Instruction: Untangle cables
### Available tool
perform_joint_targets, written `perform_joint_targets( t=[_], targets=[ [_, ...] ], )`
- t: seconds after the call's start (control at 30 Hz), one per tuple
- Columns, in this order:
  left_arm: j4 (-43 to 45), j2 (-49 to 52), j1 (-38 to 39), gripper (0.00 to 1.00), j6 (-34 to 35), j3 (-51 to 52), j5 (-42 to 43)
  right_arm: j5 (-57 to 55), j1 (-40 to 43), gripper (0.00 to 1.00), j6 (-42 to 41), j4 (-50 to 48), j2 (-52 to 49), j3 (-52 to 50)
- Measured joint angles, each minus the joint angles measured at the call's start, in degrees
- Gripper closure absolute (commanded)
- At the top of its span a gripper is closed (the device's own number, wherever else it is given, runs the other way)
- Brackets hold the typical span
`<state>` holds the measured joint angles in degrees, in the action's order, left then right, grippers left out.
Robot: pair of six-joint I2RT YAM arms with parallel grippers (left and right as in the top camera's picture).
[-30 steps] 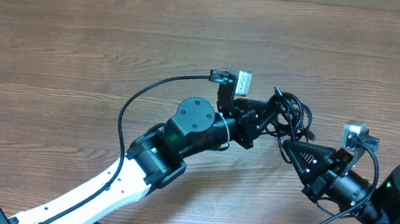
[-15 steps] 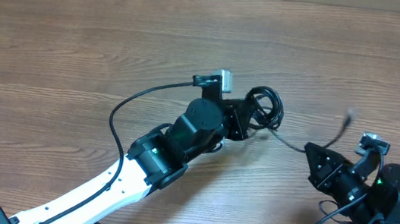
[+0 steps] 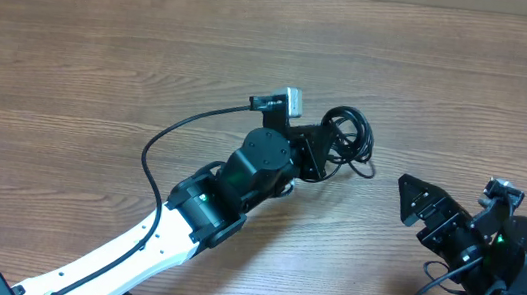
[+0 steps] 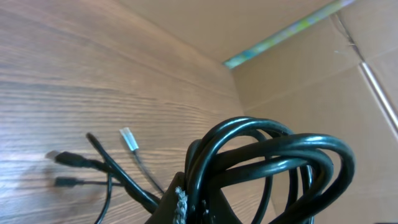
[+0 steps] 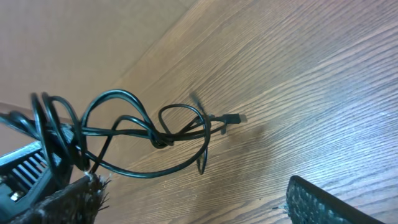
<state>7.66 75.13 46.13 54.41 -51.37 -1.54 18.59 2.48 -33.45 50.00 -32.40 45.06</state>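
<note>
- Cables (image 3: 353,138) are held in a tangled bunch by the clamped left pincer (image 3: 327,155), near the middle of the desk (image 3: 106,38).
- Right pincer (image 3: 418,200) is seen spread wide and empty, apart from the bunch.

black cables (image 4: 280,151), silver plug tip (image 4: 129,138), brown wood-grain table (image 3: 72,64), white-and-black left arm (image 3: 120,251)

Left arm stretched diagonally, left gripper (image 3: 323,157) clamped on cables (image 3: 357,137); right arm folded, right gripper (image 3: 416,199) spread wide, empty.
</note>
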Motion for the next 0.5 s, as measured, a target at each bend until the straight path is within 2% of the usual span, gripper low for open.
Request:
perform_joint_targets(
  t=[0.23,0.5],
  targets=[
    [5.62,0.0,0.0,0.96,-2.8,0.0,4.59,0.02,0.0,0.04,0.02,0.0,0.0,0.0],
    [8.22,0.0,0.0,0.96,-5.09,0.0,10.84,1.55,0.0,0.04,1.44,-1.11,0.0,0.0]
  ],
)
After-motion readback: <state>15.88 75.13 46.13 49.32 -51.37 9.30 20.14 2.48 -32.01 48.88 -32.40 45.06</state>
